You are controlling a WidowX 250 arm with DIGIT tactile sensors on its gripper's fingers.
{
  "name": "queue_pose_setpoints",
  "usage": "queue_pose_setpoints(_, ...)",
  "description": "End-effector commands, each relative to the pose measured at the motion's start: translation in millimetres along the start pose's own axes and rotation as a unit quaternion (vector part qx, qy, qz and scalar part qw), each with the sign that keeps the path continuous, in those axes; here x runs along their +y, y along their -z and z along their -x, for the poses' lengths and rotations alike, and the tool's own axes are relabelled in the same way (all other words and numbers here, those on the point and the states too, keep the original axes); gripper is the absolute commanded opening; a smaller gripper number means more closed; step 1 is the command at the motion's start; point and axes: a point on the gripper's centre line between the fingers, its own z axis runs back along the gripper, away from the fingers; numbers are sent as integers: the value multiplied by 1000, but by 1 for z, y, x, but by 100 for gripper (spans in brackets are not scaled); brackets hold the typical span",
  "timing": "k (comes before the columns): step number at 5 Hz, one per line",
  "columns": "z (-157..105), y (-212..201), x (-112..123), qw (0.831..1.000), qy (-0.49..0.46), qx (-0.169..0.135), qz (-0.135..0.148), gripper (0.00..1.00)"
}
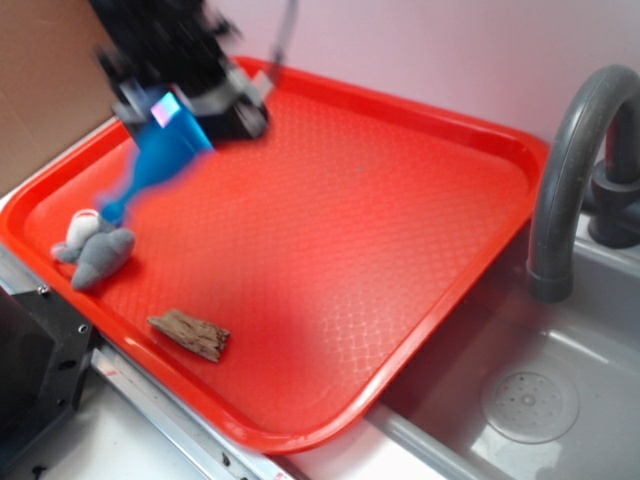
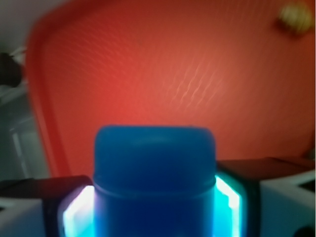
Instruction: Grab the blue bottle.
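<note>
1. Sink (image 1: 560,350) with a grey faucet (image 1: 570,170) sits right of the worktop. Not involved.
2. Red tray (image 1: 400,220) takes up most of the scene. Its whole middle and right half is bare; everything else sits at the left edge.
3. Arm comes in from the far-left corner, blurred in the exterior view. End effector (image 1: 185,110) is above the tray's far-left area.
4. Blue bottle (image 1: 160,155) is already between the end effector's pads. Wrist view shows the bottle (image 2: 154,182) filling the gap, with a lit pad (image 2: 79,210) tight on each side. So the end effector is closed on the bottle's wide body, not empty.
5. Key relation: the bottle's long axis runs from the end effector down and toward the near left, with the neck (image 1: 118,205) lowest. The body is clamped and the narrow end hangs free. The bottle looks tilted, not upright.
6. The neck tip is just beside the grey plush toy (image 1: 95,255) at the tray's left edge. Can't tell whether they touch, or whether the tip has cleared the tray; blur hides it.
7. Brown wood piece (image 1: 190,335) is at the near-left edge, well apart from the bottle.
8. Judgement: the grab is essentially made. What's left is a lift, straight up to avoid dragging the neck across the plush toy.
</note>
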Motion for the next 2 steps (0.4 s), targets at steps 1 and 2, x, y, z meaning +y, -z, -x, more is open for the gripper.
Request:
queue_pose_setpoints(1, 3, -69, 9, 987, -90, -117, -62, 0)
queue_pose_setpoints(2, 0, -62, 14, 988, -90, -86, -86, 0)
